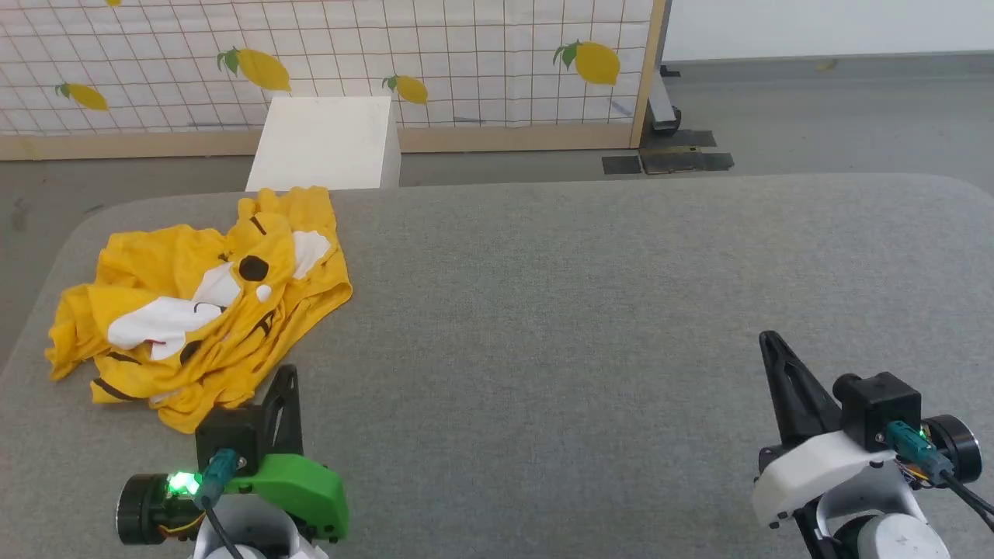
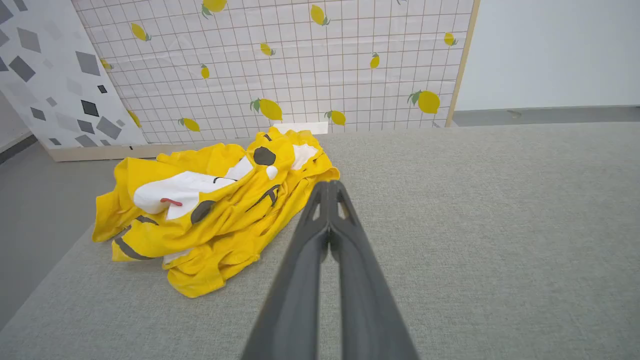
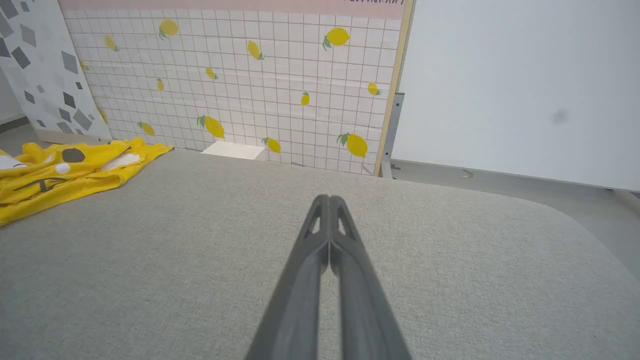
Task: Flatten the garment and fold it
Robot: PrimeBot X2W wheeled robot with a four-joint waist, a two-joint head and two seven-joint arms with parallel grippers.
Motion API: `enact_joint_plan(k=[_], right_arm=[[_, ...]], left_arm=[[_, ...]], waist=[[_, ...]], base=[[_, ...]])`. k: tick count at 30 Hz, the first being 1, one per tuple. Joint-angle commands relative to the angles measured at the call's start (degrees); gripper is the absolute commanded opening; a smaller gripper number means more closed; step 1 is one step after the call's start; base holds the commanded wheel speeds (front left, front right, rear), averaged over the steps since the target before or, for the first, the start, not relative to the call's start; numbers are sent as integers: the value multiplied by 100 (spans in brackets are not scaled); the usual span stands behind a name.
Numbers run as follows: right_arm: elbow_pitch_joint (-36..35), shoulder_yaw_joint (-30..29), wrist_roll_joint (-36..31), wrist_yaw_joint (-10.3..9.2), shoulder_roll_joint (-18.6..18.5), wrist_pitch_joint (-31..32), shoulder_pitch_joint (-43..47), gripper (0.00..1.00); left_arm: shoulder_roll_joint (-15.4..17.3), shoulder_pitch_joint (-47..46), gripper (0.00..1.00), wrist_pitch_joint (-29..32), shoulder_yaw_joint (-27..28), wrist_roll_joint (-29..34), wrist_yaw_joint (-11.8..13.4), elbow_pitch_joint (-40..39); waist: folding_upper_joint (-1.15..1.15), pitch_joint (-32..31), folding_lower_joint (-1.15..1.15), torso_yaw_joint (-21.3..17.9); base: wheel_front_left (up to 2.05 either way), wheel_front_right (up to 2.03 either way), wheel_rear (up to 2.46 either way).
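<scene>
The garment (image 1: 202,303), a bright yellow T-shirt with white patches and black marks, lies crumpled in a heap at the far left of the grey table (image 1: 559,310). In the left wrist view the garment (image 2: 210,205) sits just left of and beyond my fingertips. My left gripper (image 1: 289,371) is shut and empty, its tips at the heap's near right edge, just off the cloth. Far to the right my right gripper (image 1: 769,339) is shut with nothing in it, over bare table. The right wrist view has the garment (image 3: 65,170) at its left edge, far from that gripper (image 3: 329,200).
A white box (image 1: 326,144) stands on the floor behind the table, close to the garment. A lemon-print grid panel (image 1: 349,62) with a wooden frame runs along the back. The table's rounded corners fall off at far left and far right.
</scene>
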Motion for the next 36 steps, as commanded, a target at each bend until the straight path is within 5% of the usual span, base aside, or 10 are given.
enact_joint_plan(k=[1, 26, 27, 36], right_arm=[[-32, 6, -37, -10, 5, 1, 60, 0], [-32, 6, -37, -10, 5, 1, 60, 0], [1, -2, 3, 0, 0, -1, 2, 100], [68, -31, 81, 0, -1, -69, 25, 100]], left_arm=[[-18, -80, 0, 8, 13, 74, -6, -15], [-18, -80, 0, 8, 13, 74, -6, -15], [0, 0, 100, -1, -1, -2, 0, 0], [-1, 20, 100, -67, -45, -95, 24, 48]], waist=[[0, 0, 0, 0], [0, 0, 0, 0], [0, 0, 0, 0], [0, 2, 0, -1]], base=[[0, 0, 0], [0, 0, 0], [0, 0, 0], [0, 0, 0]])
